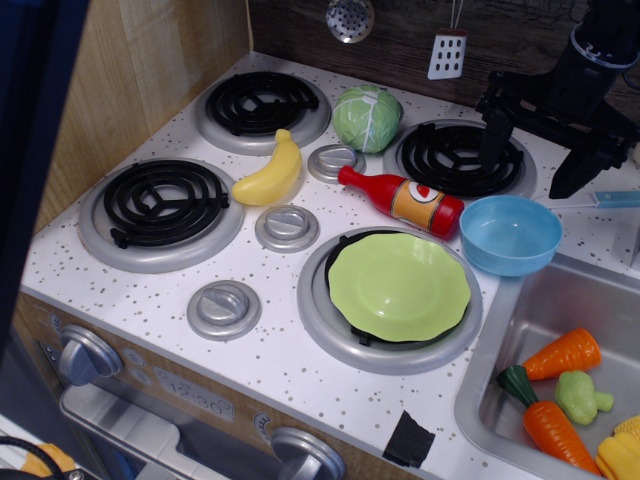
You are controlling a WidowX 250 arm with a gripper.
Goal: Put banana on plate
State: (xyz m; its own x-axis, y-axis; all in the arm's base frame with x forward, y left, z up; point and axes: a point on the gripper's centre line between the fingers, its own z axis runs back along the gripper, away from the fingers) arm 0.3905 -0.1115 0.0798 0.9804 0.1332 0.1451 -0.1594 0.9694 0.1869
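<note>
Nothing is done: the banana (pixel 270 173) lies well apart from the empty plate (pixel 399 287), beyond the red bottle (pixel 402 199), while the end effector (pixel 540 150), prongs apart and empty, hovers far off.

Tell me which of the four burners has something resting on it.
The front right burner, nearest the sink: the green plate lies on its coil. The back left, front left and back right burners are bare.

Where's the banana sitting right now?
The banana lies on the stovetop left of centre, between the two left burners and the red bottle, well apart from the plate on the front right burner.
</note>
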